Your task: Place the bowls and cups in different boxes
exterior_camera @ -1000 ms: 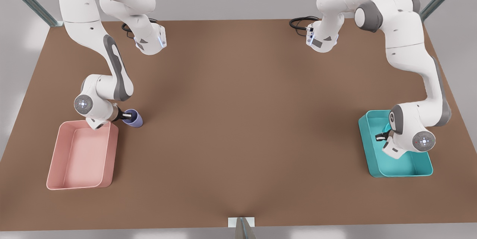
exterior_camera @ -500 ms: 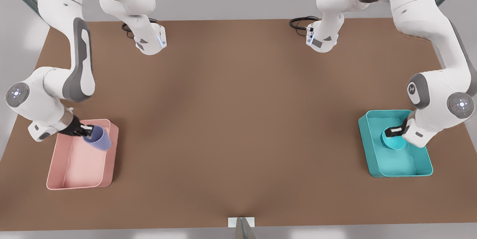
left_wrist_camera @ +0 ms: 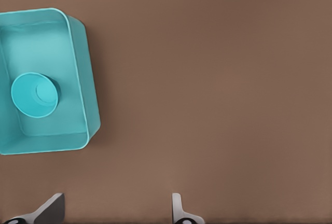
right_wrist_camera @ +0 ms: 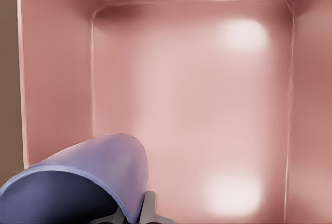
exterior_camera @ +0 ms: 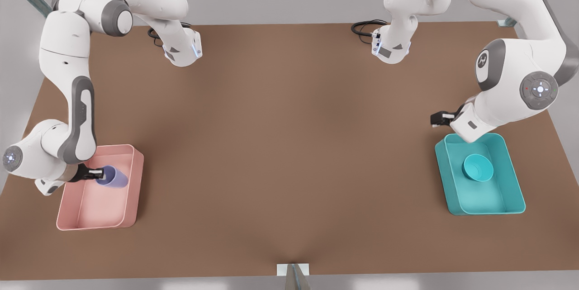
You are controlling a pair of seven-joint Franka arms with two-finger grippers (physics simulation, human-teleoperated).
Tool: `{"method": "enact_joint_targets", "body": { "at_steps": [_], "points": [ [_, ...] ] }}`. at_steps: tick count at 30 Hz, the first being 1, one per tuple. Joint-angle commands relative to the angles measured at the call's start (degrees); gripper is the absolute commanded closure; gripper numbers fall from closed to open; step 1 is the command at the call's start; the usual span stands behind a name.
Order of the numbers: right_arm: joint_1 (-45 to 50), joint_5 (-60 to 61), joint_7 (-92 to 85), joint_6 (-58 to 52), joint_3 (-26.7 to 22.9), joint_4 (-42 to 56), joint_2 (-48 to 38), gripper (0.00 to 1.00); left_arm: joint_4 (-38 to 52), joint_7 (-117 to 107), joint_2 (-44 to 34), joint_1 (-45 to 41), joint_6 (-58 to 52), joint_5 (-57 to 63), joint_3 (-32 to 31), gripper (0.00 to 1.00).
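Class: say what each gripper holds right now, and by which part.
The right gripper pinches the cup by its rim, over the pink box. The left gripper, jaws open, holds nothing; the bowl sits in the teal box.

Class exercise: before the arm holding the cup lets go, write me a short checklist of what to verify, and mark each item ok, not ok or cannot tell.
1. Lavender cup gripped by the right gripper at its rim: ok.
2. Cup above the inside of the pink box, not its wall: ok.
3. Cup upright: not ok, it is tilted.
4. Cup touching the box floor: cannot tell.
5. Teal bowl resting in the teal box, apart from the cup: ok.
6. Left gripper open, empty and off the teal box, over the table: ok.
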Motion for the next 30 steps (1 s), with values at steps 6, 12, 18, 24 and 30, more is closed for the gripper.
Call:
{"method": "enact_joint_targets", "body": {
  "at_steps": [6,12,18,24,30],
  "points": [
    [-0.07,0.55,-12.16,2.92,-0.01,-0.01,1.29,0.21,-0.06,-0.26,-0.07,-0.01,-2.67,0.12,-0.14,0.0],
    [0.02,0.46,-12.16,2.84,0.08,-0.01,1.47,0.0,-0.06,-0.44,-0.07,-0.01,-3.11,0.12,-0.05,0.0],
    [0.37,0.19,-12.69,-0.24,0.35,0.25,-2.48,0.0,-0.06,-0.44,-0.07,-0.01,-3.37,0.12,-0.05,0.0],
    [12.49,-5.69,25.0,-33.97,0.35,7.89,-15.67,0.0,-0.06,-0.44,-0.07,-0.01,-3.46,0.12,-0.05,0.0],
    [15.22,-8.15,25.89,-37.86,0.35,7.55,-29.3,0.0,-0.06,-0.44,-0.07,-0.01,-3.46,0.12,-0.05,0.0]
  ]
}}
